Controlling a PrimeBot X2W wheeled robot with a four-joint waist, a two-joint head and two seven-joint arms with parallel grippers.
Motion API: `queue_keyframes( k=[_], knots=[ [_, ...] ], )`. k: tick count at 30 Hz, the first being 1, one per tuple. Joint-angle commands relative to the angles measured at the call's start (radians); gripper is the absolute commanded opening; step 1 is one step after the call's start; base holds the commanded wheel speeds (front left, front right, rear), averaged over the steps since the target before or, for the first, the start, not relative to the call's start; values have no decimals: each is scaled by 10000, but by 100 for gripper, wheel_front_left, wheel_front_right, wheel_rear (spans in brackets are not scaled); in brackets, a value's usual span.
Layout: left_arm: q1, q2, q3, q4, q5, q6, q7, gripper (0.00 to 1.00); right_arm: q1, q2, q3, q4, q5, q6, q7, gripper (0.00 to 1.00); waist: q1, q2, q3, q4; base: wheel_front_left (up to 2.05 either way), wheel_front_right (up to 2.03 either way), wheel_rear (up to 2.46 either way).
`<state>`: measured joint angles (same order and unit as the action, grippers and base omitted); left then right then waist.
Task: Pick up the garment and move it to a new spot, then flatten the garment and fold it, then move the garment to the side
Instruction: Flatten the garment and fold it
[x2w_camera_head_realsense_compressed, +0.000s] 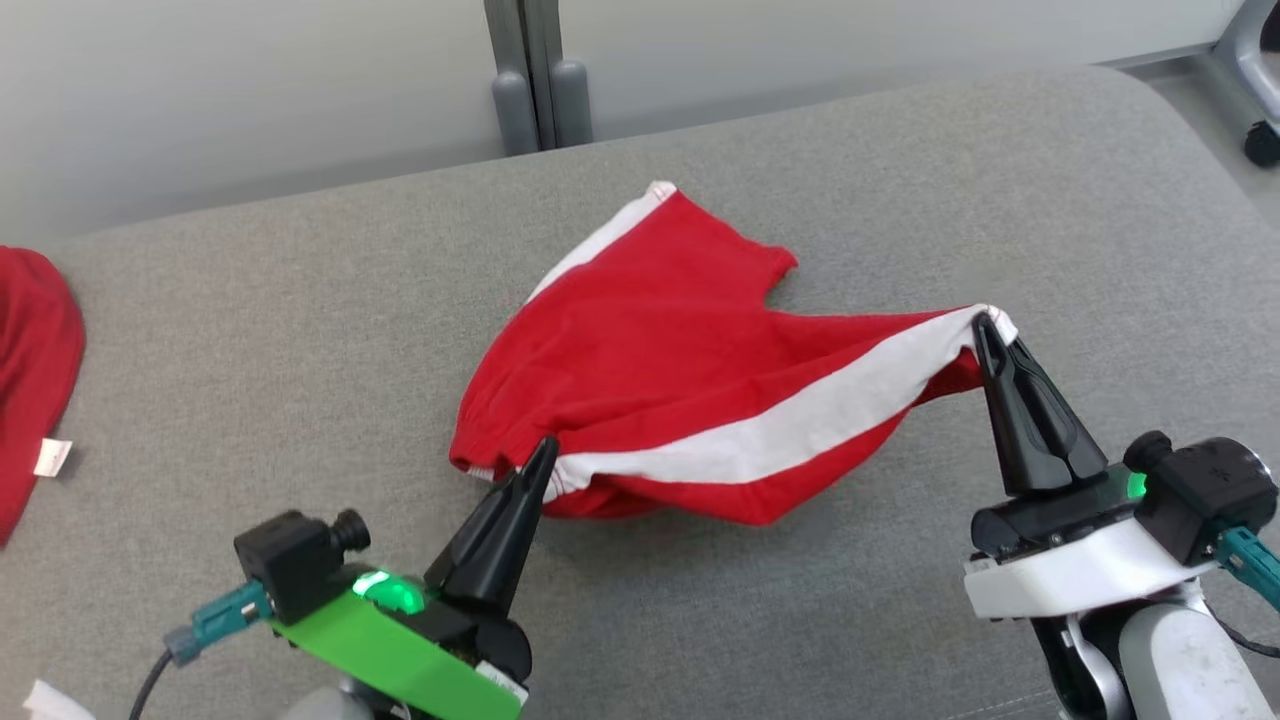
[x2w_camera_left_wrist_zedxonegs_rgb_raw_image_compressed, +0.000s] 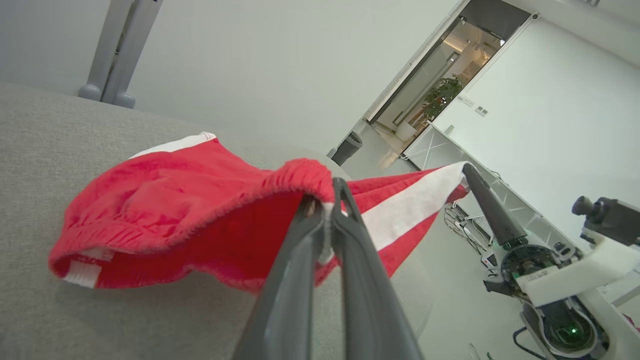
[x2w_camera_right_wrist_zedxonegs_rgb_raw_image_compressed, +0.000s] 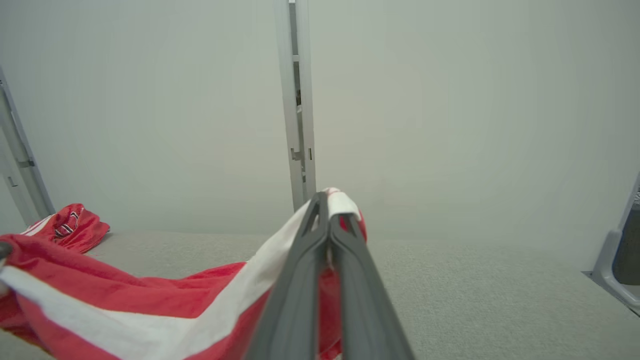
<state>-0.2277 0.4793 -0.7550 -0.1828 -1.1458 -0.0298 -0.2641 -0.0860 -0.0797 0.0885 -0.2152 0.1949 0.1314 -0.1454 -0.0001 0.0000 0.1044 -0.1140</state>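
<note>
Our left gripper (x2w_camera_head_realsense_compressed: 546, 447) is pinching the waistband of the red shorts (x2w_camera_head_realsense_compressed: 660, 360); to its right, our right gripper (x2w_camera_head_realsense_compressed: 985, 323) is pinching the white-striped hem above the grey upholstery (x2w_camera_head_realsense_compressed: 300, 330).

Left gripper (x2w_camera_head_realsense_compressed: 545, 447) low on the left, fingers (x2w_camera_left_wrist_zedxonegs_rgb_raw_image_compressed: 295, 260) pressed together, pointing up and a bit right, pinching the garment (x2w_camera_head_realsense_compressed: 680, 350), right gripper (x2w_camera_head_realsense_compressed: 985, 325) leaning up and left, closed tight on a corner, pale right forearm (x2w_camera_head_realsense_compressed: 1180, 650) below
</note>
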Motion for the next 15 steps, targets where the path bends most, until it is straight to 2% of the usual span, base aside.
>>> queue_keyframes(
  k=[1, 7, 12, 15],
  knots=[
    [346, 95, 62, -220, 77, 132, 0, 0, 250, -3, -42, -361, -128, -15, 179, 0, 1, 0, -370, -98, 0, 0, 0],
    [971, -115, -93, -527, 70, 380, 3, 0, 510, 63, -187, -926, -243, -15, 779, 0, 1, 0, -86, 298, 0, 0, 0],
    [1105, -733, -185, 48, -208, 218, 1, 0, 146, 31, -501, -194, -63, -15, 999, 0, 1, 0, 371, 820, 0, 0, 0],
    [1082, -1382, -10, 677, -354, 36, 0, 0, -621, -286, -712, 667, -23, -15, 981, 0, 1, 0, 773, 1268, 0, 0, 0]
  ],
)
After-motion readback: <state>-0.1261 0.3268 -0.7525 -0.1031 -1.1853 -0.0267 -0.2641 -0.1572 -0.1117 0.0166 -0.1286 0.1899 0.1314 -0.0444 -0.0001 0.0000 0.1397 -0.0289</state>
